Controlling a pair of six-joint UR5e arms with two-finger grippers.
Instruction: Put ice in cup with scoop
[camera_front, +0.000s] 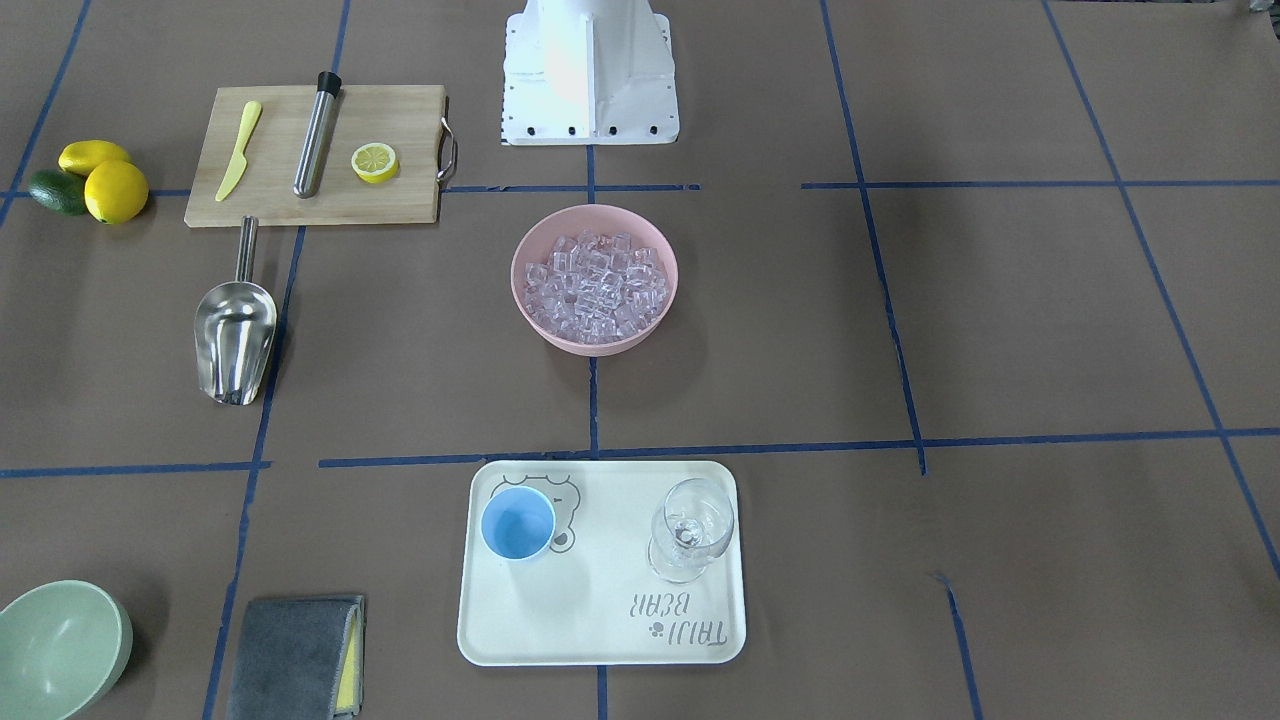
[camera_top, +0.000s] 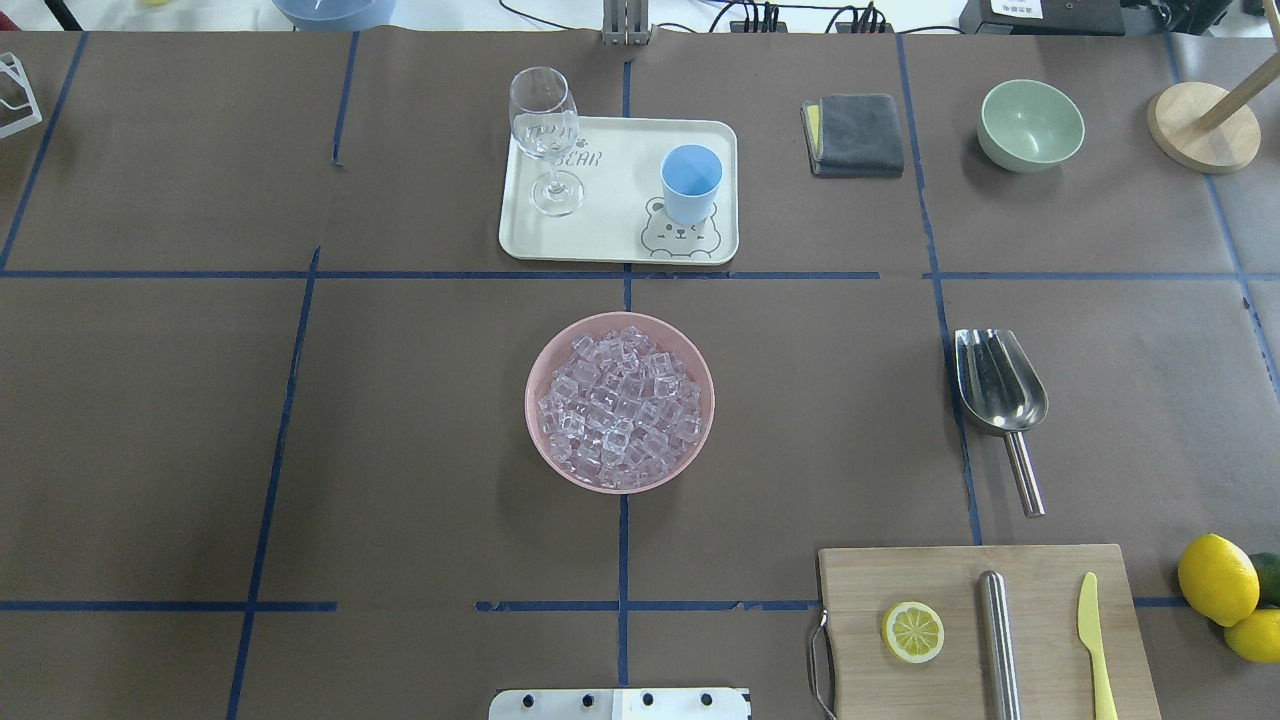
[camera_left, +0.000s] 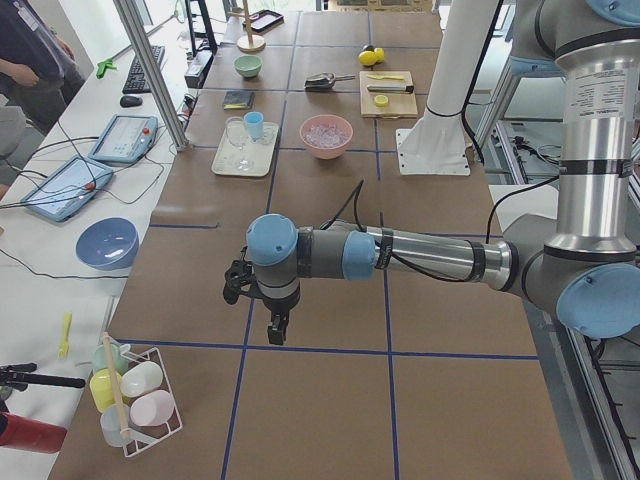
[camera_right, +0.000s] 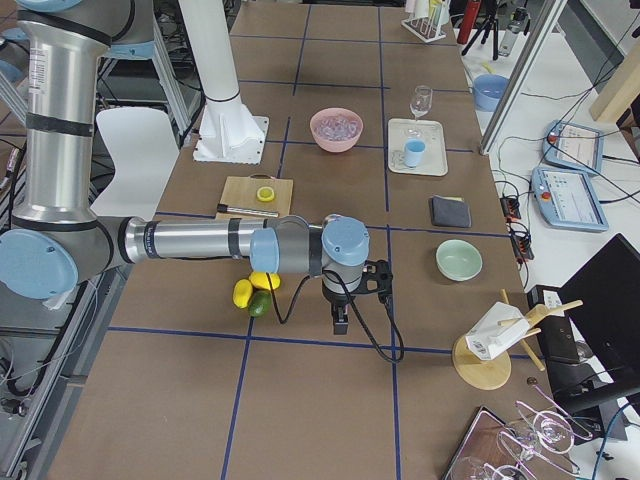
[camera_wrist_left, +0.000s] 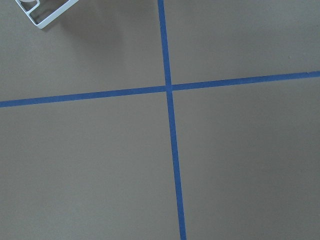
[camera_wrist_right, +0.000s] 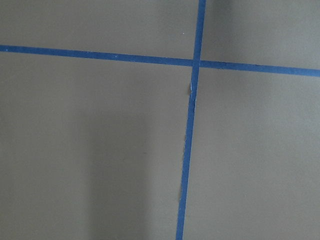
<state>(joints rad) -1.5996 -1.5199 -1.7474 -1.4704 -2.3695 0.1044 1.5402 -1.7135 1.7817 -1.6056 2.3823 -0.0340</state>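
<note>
Front camera, scoop: the shiny steel scoop (camera_front: 235, 335) lies untouched on the robot's right half of the brown paper-covered table (camera_front: 1000, 320). Its trough faces up and its thin handle points at the robot's edge, probably laid so for an easy grasp from that side.
Front camera, ice: clear glassy ice cubes (camera_front: 597, 285) heap a round pink bowl (camera_front: 522, 265) at the table's middle, seemingly within reach of either arm.
Front camera, cup: the small light-blue cup (camera_front: 518, 522) stands upright and empty on a cream rectangular tray (camera_front: 600, 640) toward the operators' edge, apart from a clear stemmed wine glass (camera_front: 690, 530). Its mouth is up, ready to receive.
Overhead, robot's edge: a wooden cutting board (camera_top: 900, 575) carries a lemon slice (camera_top: 912, 631), a steel cylinder (camera_top: 997, 640) and a yellow plastic knife (camera_top: 1092, 630). They look like bystanders to the task.
Left-end camera, left gripper: the left gripper (camera_left: 277, 330) hangs pointing down over bare paper toward the table's left end, well apart from everything. How wide its fingers stand cannot be told.
Right-end camera, right gripper: the right gripper (camera_right: 340, 322) hangs likewise toward the right end, near whole lemons (camera_right: 255, 290). Its finger spread cannot be told either.
Wrist cameras, surface: matte brown paper crossed by blue tape lines (camera_wrist_left: 170, 87) — and, in the left view, a corner of a white rack.
Room: a white bench with tablets (camera_left: 125, 138) runs along the operators' edge.
</note>
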